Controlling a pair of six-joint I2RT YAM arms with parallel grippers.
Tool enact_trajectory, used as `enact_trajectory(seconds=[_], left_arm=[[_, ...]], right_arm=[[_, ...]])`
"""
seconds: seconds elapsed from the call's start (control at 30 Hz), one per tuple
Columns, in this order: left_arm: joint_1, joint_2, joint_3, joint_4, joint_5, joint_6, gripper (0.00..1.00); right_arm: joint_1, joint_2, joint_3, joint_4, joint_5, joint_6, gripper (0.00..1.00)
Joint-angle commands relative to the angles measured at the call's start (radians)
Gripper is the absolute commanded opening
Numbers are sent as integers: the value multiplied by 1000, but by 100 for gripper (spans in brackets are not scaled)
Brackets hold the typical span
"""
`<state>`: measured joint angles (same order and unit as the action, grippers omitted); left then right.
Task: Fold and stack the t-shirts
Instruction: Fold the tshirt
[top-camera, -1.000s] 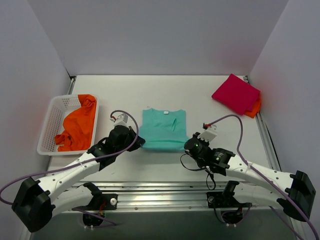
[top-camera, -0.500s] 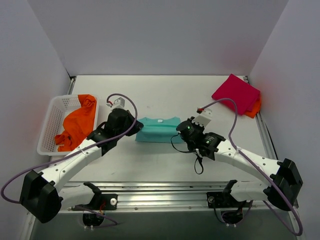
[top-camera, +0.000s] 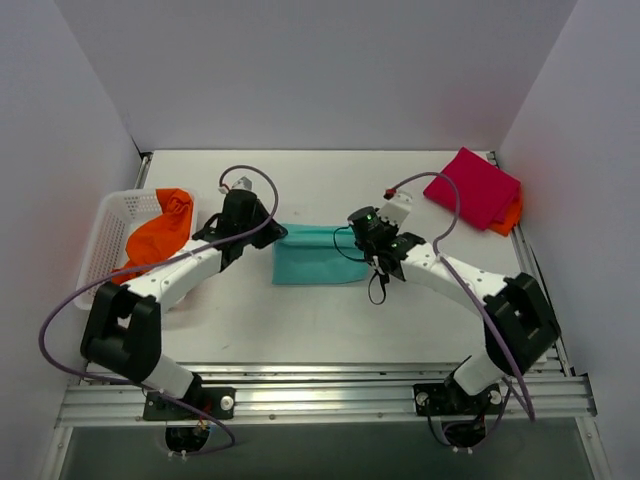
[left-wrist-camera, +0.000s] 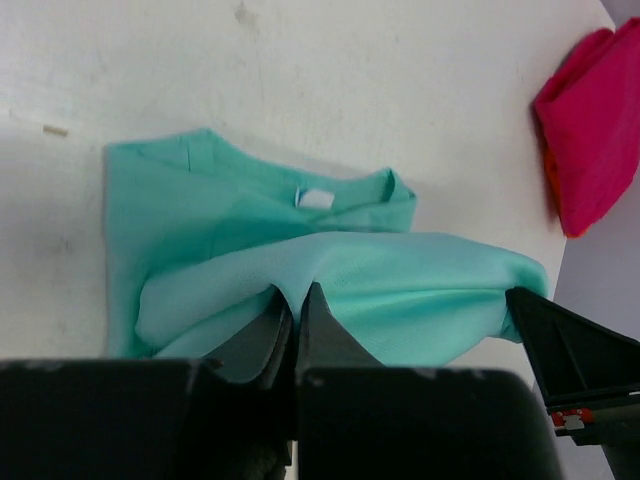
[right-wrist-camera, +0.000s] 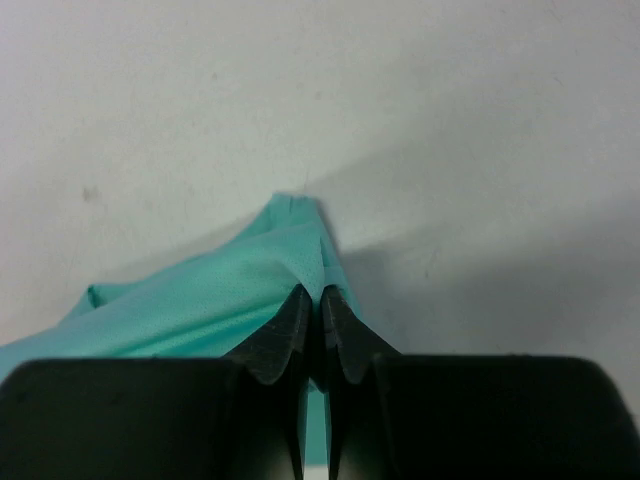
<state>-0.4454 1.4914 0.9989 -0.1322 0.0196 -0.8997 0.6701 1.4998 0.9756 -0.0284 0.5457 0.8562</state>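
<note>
The teal t-shirt (top-camera: 315, 256) lies in the middle of the table, its near half folded up over the far half. My left gripper (top-camera: 268, 234) is shut on its left corner; the left wrist view shows the cloth (left-wrist-camera: 330, 270) pinched between the jaws, with the collar and white label beyond. My right gripper (top-camera: 357, 232) is shut on its right corner, and the right wrist view shows the cloth (right-wrist-camera: 200, 300) pinched there. A folded magenta-pink t-shirt (top-camera: 472, 187) lies at the back right on an orange one (top-camera: 508, 214). Another orange t-shirt (top-camera: 160, 232) sits in the basket.
A white mesh basket (top-camera: 110, 225) stands at the left edge of the table. White walls close in the back and both sides. The metal rail (top-camera: 320, 395) runs along the near edge.
Both grippers have carried the near hem of the teal t-shirt away from the bases toward the collar, folding it in half. The shirt now looks shorter front to back.
</note>
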Motion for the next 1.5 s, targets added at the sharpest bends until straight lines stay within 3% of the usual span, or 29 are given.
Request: enact_trajectory(seconds=[0.0,0.07,0.1,0.13,0.17,0.23,0.27,0.37,0.5,0.67,0.83,1.03,1.27,1.47], left_arm=[[97,162,171,51,6,41,5],[126,316,268,17,13,33,8],[145,375,324,0,49,30,18],[183,429,440,-32,74,19,38],[195,531,502,-44,95,10,71],[215,614,678,-131,109,-7,90],[227,671,728,-153,111,-8,94],[241,690,834,-167,134,28,94],[264,621,842,-147,138,82,94],[307,473,738,-100,169,88,94],[310,307,494,-6,155,82,94],[310,205,285,114,160,64,95],[303,204,244,163,168,87,96],[306,234,250,157,161,113,98]], right_arm=[[-122,178,172,13,36,-75,0],[-162,352,297,19,-9,-127,14],[-184,412,380,4,-36,-137,52],[-222,472,523,13,-62,-160,75],[-240,581,607,15,-84,-193,98],[-271,670,785,-103,-90,-198,100],[-282,707,876,-116,-93,-213,100],[-287,665,896,-130,-64,-241,100],[-279,507,709,-65,-36,-227,100],[-256,295,458,0,-81,-189,100],[-236,130,96,185,-208,-125,100],[-224,152,-116,392,-360,-114,100],[-210,299,-144,588,-469,-103,100],[-168,339,-127,578,-429,-91,100]])
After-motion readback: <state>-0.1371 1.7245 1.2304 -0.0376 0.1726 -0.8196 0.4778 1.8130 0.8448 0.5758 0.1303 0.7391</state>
